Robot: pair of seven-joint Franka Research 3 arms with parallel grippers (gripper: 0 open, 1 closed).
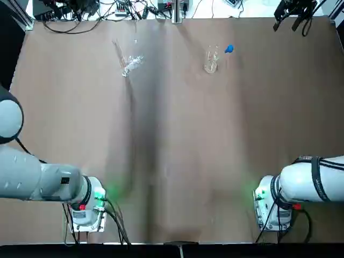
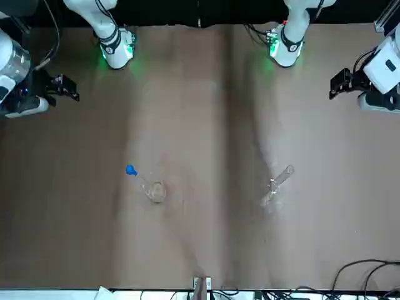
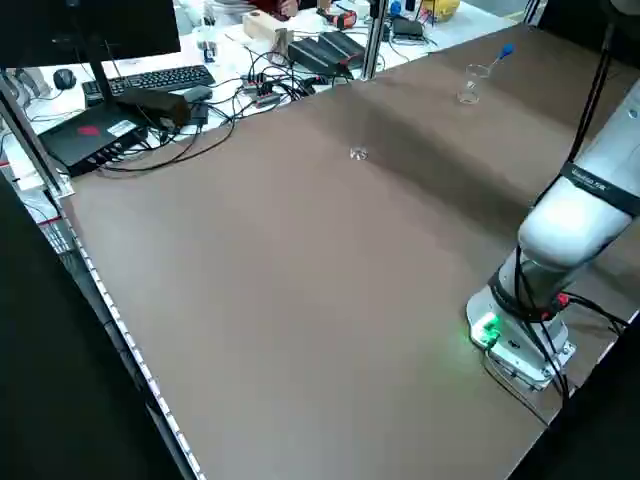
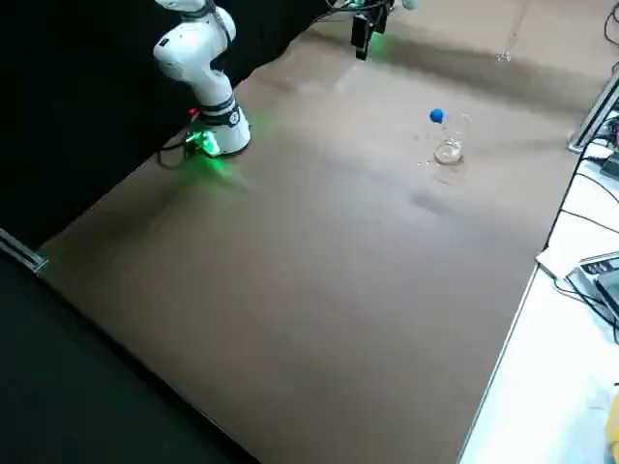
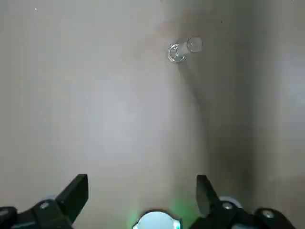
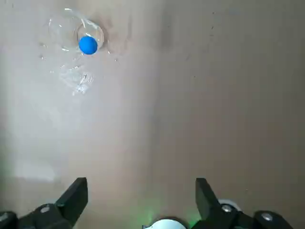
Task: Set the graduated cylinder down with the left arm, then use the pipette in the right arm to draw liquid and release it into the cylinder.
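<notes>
On the left arm's side of the table, toward the edge across from the arm bases, the graduated cylinder [image 5: 184,49] stands upright on its round foot, its mouth open. The left gripper [image 5: 143,179] hangs above the table with its two fingers spread wide and holds nothing. Well apart from the cylinder, on the right arm's side, the beaker [image 1: 211,61] sits upright, and the pipette [image 6: 88,45] leans in it, its blue bulb sticking out past the rim. How much liquid either glass vessel contains, I cannot tell; the clear walls show no level I can read. Small clear spots [image 6: 42,57] dot the tabletop [image 6: 190,119] near the beaker. Above the right arm's side hangs the right gripper [image 6: 142,181], its fingers also wide apart with nothing between them, the pipette out of its grasp.
</notes>
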